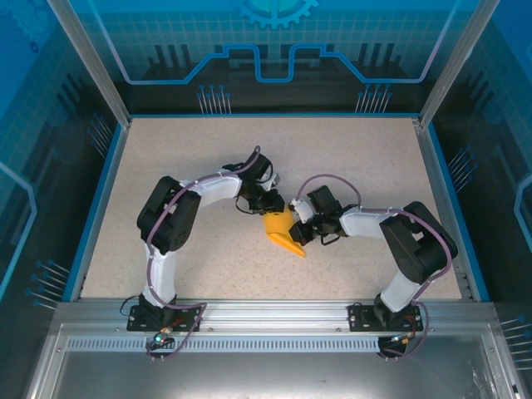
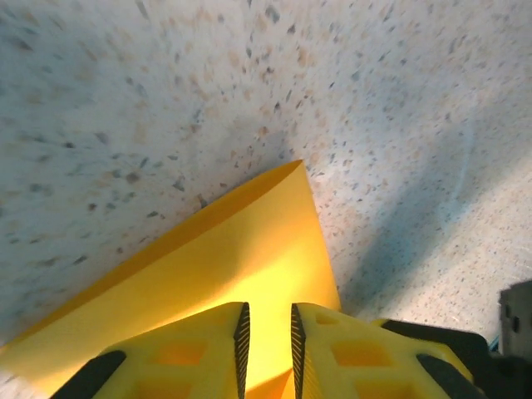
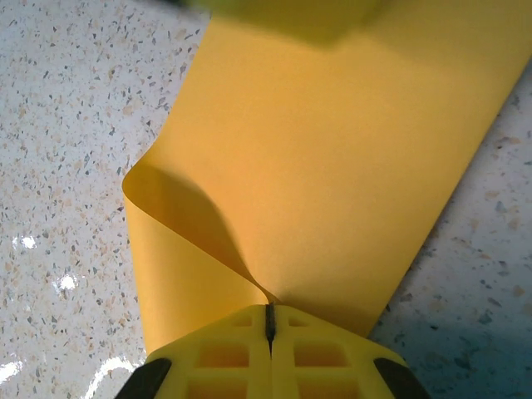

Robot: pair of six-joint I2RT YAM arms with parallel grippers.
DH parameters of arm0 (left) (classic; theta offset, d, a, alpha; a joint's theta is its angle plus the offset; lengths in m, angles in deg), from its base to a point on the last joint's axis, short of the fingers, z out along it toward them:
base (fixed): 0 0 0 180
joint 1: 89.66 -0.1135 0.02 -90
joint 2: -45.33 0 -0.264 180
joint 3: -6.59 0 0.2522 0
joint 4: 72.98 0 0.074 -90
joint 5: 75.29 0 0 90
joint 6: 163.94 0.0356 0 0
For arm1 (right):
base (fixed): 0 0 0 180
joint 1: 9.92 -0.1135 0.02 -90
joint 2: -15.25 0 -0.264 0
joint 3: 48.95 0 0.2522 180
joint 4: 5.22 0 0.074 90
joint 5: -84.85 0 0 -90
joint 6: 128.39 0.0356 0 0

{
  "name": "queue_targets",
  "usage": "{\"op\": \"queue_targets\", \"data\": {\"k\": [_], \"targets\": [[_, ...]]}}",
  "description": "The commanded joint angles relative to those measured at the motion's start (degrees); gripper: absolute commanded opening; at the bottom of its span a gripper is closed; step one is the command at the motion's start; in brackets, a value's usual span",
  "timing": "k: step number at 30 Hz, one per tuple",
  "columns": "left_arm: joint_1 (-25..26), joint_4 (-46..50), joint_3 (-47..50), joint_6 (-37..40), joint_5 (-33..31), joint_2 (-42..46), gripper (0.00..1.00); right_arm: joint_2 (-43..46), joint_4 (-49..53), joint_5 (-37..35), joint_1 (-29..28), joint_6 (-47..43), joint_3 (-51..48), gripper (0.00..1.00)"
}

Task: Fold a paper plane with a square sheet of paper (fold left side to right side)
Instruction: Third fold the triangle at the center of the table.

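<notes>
The right gripper (image 3: 269, 322) clamps the near edge of the thin orange-yellow square sheet of paper (image 3: 332, 166) stretching ahead, the left gripper (image 2: 266, 337) opposite, jaws slightly parted, seemingly loose

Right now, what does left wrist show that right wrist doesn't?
Left wrist: the left hand with jaws slightly apart, over a curling stretch of the paper sheet, one corner lying on the speckled table.
Right wrist: the right hand pinched shut on the sheet, which bulges into a curled loop at the image's left.
Both: the same orange-yellow sheet on the table.
</notes>
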Motion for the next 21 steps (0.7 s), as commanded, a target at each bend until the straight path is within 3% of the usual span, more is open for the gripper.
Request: {"op": "queue_targets", "data": {"k": [1, 5, 10, 21], "targets": [[-0.6, 2.0, 1.0, 0.9, -1.8, 5.9, 0.20, -2.1, 5.0, -0.5, 0.1, 0.4, -0.4, 0.00], [-0.2, -3.8, 8.7, -2.6, 2.1, 10.8, 0.10, -2.2, 5.2, -0.7, 0.0, 0.2, -0.1, 0.00], [1.9, -11.0, 16.1, -6.6, 8.2, 12.8, 0.05, -2.8, 5.6, -0.9, -0.3, 0.0, 0.5, 0.00], [4.8, -19.0, 21.6, -11.1, 9.0, 9.6, 0.04, -3.1, 5.9, -1.3, -0.7, -0.1, 0.7, 0.00]]}}
